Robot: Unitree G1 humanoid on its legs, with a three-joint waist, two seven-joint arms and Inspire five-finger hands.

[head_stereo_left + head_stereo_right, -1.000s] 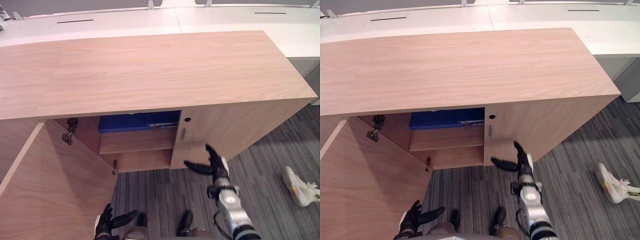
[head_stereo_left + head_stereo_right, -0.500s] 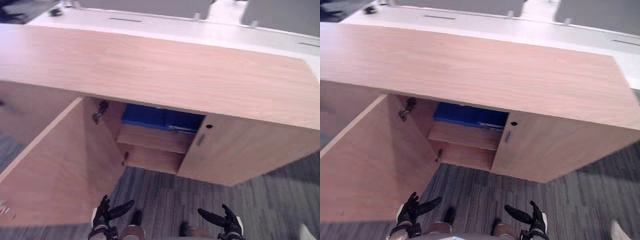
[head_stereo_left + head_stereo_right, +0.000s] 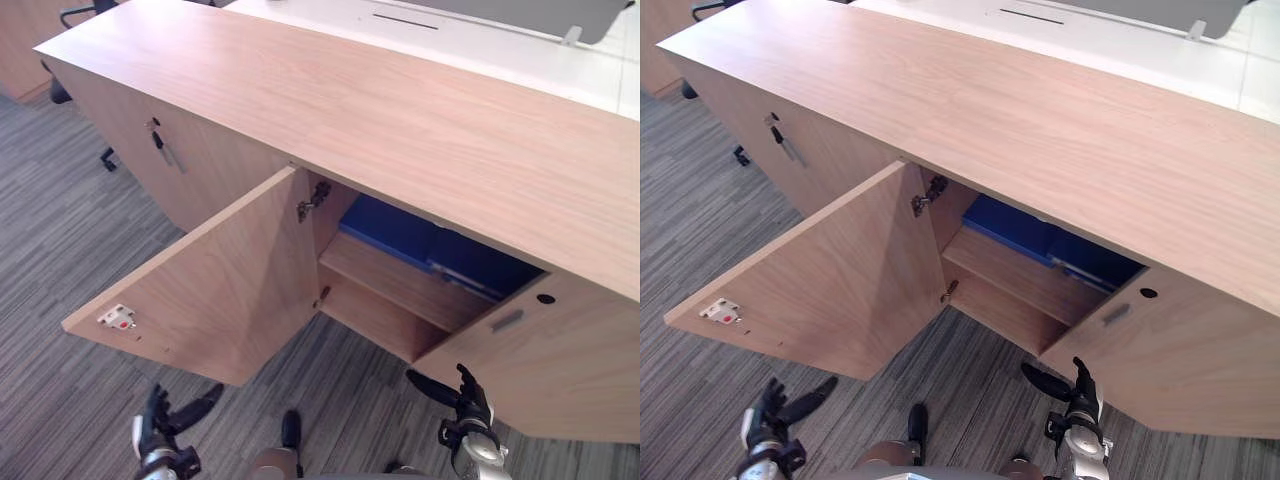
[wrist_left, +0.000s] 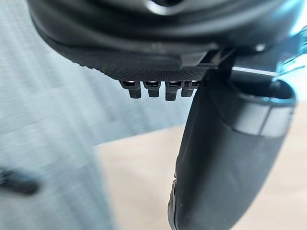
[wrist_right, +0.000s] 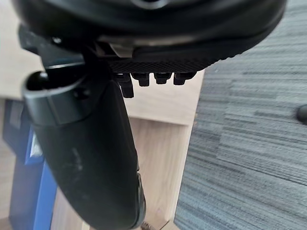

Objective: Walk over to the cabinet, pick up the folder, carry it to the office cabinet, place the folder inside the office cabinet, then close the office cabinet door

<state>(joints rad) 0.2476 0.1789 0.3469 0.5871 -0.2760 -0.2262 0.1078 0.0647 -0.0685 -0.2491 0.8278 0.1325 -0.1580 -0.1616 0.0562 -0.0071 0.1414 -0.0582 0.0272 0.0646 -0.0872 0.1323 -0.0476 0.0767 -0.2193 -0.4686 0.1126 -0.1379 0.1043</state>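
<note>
**Cabinet.** The long light-wood office cabinet (image 3: 400, 110) has a flat top and doors along its front. One compartment stands open. Its light-wood door (image 3: 220, 290) swings outward on a metal hinge (image 3: 312, 200) at the left side of the opening. A small white latch with a red mark (image 3: 118, 318) sits at the door's free edge.

**Folder.** The flat blue folder (image 3: 400, 232) lies inside the open compartment on the upper wooden shelf (image 3: 400, 285), directly under the cabinet top. It is apart from both hands.

**Closed door.** The closed light-wood door (image 3: 560, 370) to the right of the opening has a round lock hole and a slim handle near its upper corner.

**Left hand.** The left hand (image 3: 155, 432) is low in front of the cabinet, before the open door and apart from it. Its fingers are straight and the thumb is spread wide. It holds nothing.

**Right hand.** The right hand (image 3: 468, 408) is low in front of the cabinet, before the closed door and apart from it. Its fingers are straight and the thumb is spread. It holds nothing.

**Surroundings.** Grey striped carpet (image 3: 60, 250) lies in front of the cabinet. A white desk surface (image 3: 470, 35) stands directly behind it.
</note>
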